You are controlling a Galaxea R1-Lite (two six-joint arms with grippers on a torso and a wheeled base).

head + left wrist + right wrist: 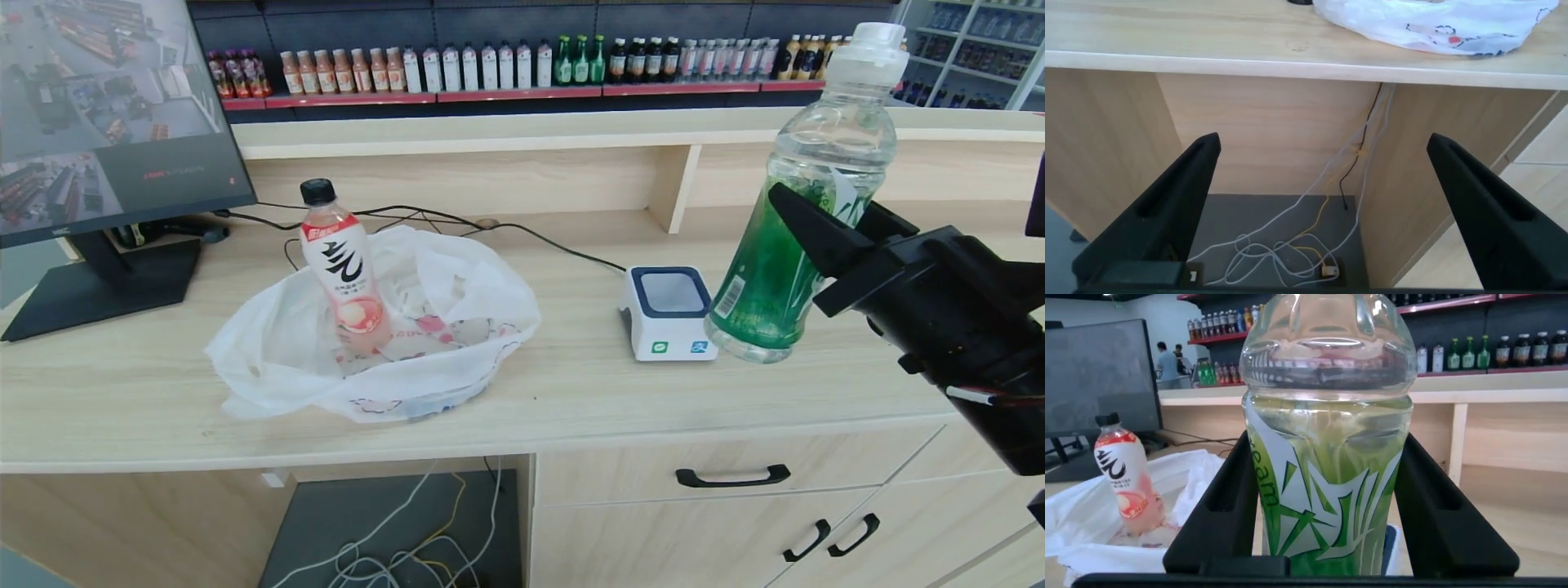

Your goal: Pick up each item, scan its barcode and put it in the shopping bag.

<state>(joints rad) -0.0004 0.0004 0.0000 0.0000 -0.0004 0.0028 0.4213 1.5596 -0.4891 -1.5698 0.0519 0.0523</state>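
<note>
The right gripper (796,237) is clamped on a clear plastic bottle with green label (824,147), held tilted just right of the white box scanner (665,314); a pink-labelled bottle (343,269) stands in the white plastic shopping bag (482,310) at left; the left gripper (1323,163) is in front of the wooden counter (1208,37), jaws wide apart.

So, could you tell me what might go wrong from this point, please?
1. The green bottle, tilted in the right gripper, seems to have its barcode beside the scanner rather than over it; the scan may miss.
2. The pink bottle stands upright in the shopping bag; the green one could knock it over going in.
</note>
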